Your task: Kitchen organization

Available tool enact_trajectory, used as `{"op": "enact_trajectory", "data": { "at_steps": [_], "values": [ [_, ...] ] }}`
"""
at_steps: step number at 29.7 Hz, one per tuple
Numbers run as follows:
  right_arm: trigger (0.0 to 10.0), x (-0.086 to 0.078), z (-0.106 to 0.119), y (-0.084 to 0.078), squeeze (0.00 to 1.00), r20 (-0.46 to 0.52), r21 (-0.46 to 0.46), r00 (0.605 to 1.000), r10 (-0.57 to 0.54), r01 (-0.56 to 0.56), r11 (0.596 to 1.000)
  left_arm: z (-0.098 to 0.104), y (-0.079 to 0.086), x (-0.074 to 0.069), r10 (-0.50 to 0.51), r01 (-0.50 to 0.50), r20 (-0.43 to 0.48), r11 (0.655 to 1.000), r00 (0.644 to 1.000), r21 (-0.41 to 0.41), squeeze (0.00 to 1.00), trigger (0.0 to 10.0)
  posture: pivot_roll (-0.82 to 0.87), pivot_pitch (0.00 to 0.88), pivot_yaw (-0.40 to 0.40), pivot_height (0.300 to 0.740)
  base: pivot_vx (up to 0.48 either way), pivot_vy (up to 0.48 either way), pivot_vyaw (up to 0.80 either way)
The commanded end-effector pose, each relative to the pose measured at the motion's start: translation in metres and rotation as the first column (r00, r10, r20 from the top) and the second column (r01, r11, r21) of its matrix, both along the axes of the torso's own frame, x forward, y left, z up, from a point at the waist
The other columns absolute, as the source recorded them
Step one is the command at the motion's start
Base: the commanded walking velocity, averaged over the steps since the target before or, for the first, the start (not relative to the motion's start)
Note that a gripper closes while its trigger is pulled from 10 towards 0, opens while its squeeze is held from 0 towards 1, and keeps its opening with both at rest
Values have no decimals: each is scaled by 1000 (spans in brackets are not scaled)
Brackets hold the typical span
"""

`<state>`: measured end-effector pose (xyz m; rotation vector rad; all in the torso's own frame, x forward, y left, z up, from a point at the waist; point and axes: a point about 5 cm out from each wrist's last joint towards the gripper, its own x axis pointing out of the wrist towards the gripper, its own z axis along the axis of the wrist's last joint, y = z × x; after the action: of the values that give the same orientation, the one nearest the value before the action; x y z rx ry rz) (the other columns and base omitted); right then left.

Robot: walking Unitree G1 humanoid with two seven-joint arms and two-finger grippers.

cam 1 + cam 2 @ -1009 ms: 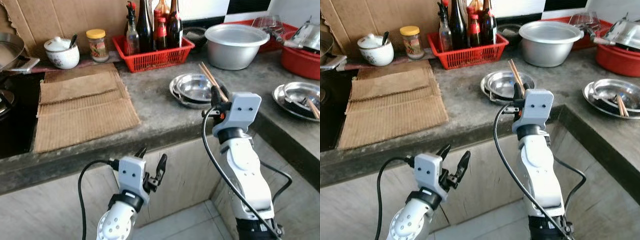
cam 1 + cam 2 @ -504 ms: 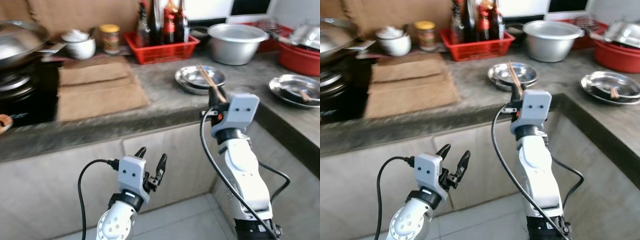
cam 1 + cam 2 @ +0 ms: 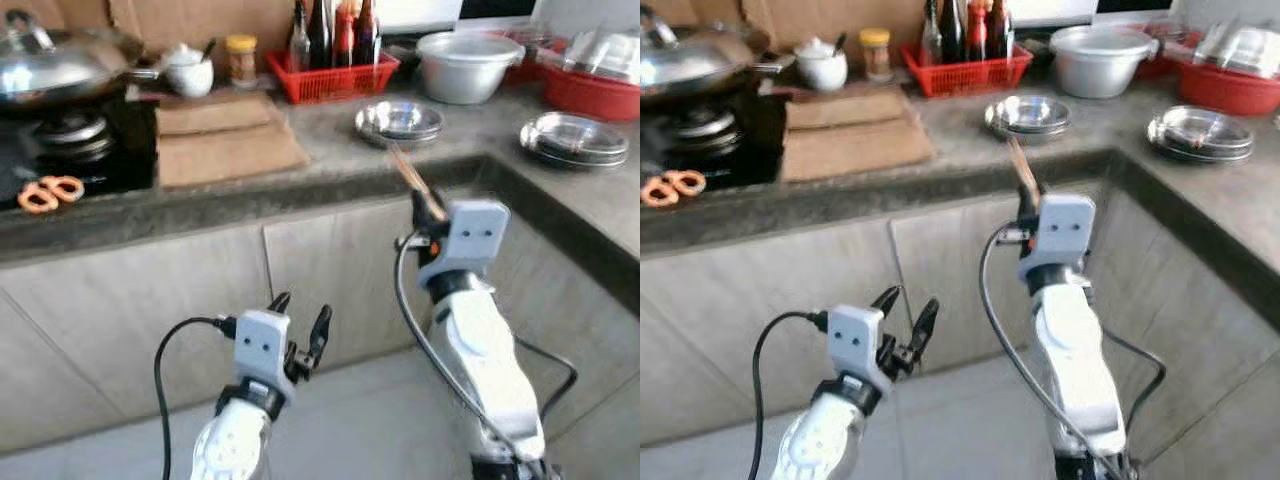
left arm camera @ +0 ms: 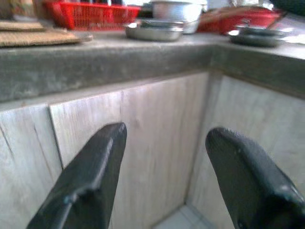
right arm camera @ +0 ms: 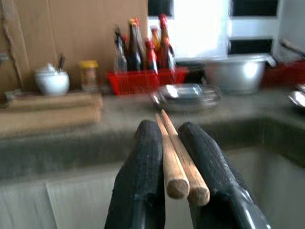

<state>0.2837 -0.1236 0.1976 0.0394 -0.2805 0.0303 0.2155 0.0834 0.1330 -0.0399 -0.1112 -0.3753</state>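
Right claw point(image 5: 169, 157) was raised on an upright white forearm, its two black fingers point(image 5: 143, 162) clamped on a pair of chopsticks point(image 5: 178, 164). Left claw point(image 3: 300, 330) was held lower, well apart from it, fingers point(image 4: 90, 176) spread and holding nothing.

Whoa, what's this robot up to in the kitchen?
It stands facing the grey counter in the corner of the kitchen. Its right gripper is shut on a pair of wooden chopsticks, held up in front of the cabinets. Its left gripper hangs open and empty, low by the cabinet doors. On the counter sit stacked steel plates and a red basket of bottles.
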Motion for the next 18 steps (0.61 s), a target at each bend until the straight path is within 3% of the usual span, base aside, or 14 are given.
{"op": "enact_trajectory", "data": {
  "at_steps": [1, 8, 18],
  "values": [
    [10000, -2, 7, 1, 0, 28, 4, 1000, 8, -8, 1000, 3, -1, 0, -8, 8, 14, 1000, 1000, 8, 0, 10000, 62, 75, -23, 740, -352, 0, 0],
    [10000, -4, 3, 3, 0, 5, 1, 1000, 16, -16, 1000, 2, 0, 1, -7, 7, 10, 1000, 1000, 13, 0, 10000, 62, 79, -22, 740, -340, 0, -634],
    [10000, -5, 2, 3, 0, 3, -8, 1000, 17, -17, 1000, 1, 1, 2, 2, -2, -1, 1000, 1000, 17, 0, 10000, 57, 76, -20, 740, 0, 0, -800]
  ]
}}
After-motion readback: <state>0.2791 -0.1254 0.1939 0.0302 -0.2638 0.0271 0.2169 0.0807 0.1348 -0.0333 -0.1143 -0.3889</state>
